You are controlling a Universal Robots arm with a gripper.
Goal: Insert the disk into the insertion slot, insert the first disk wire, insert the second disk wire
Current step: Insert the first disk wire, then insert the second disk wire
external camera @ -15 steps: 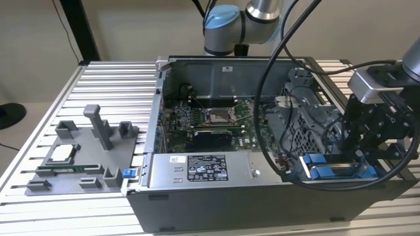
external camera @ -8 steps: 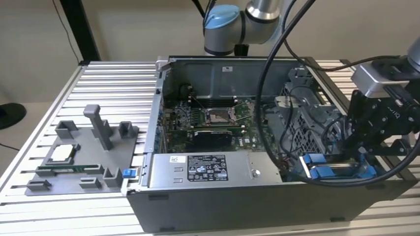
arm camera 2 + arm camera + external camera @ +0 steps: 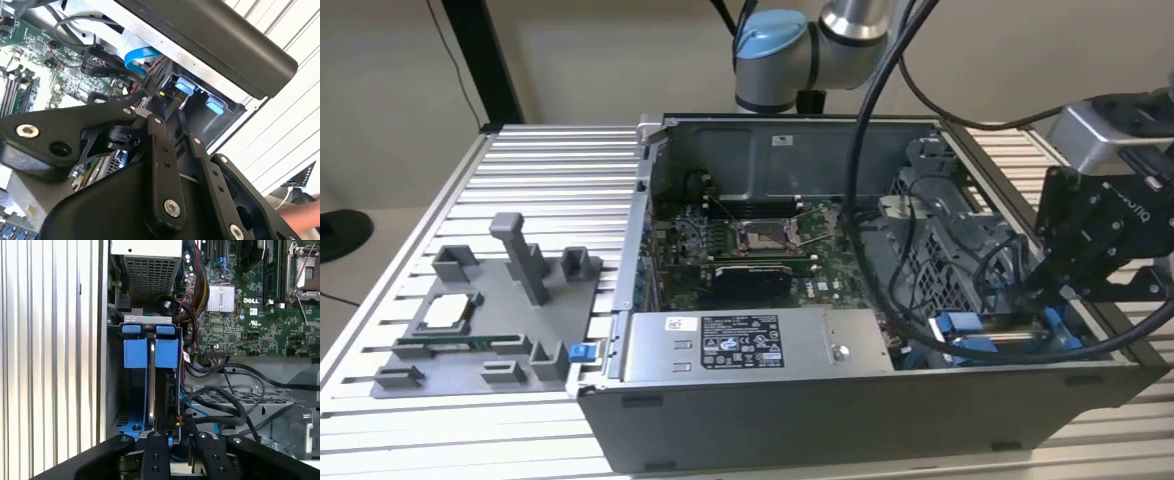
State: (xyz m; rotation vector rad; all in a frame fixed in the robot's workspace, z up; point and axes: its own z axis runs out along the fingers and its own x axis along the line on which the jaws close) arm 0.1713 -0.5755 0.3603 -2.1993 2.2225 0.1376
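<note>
Gripper [image 3: 1030, 300] down inside the computer case [image 3: 854, 420], at the corner nearest the camera on the exterior view's right. Lets go of a black connector [image 3: 161, 93] at the end of the blue flat wire [image 3: 140, 56] — seen in the second wrist view, with the fingers [image 3: 156, 150] still close about it. Leaves that connector just beside the end of the disk [image 3: 161, 390]. Disk already standing on edge in the insertion slot [image 3: 114, 390], clipped in its bright blue frame [image 3: 166, 352], as shown in the first wrist view; a second blue tab [image 3: 135, 352] just beside it. Black cables [image 3: 235, 390] looping past the slot, motherboard [image 3: 250, 315] beyond them. In the exterior view, silver labelled power-supply box [image 3: 740, 345] along the case's near wall, toward the exterior view's left of the gripper. Arm's blue-capped joint [image 3: 774, 40] above the case's far wall, a thick black lead [image 3: 861, 180] hanging from there down into the case. Case resting on a slatted metal table [image 3: 534, 170] — grey fixture [image 3: 494, 310] with upright posts well apart from it, toward the exterior view's left
</note>
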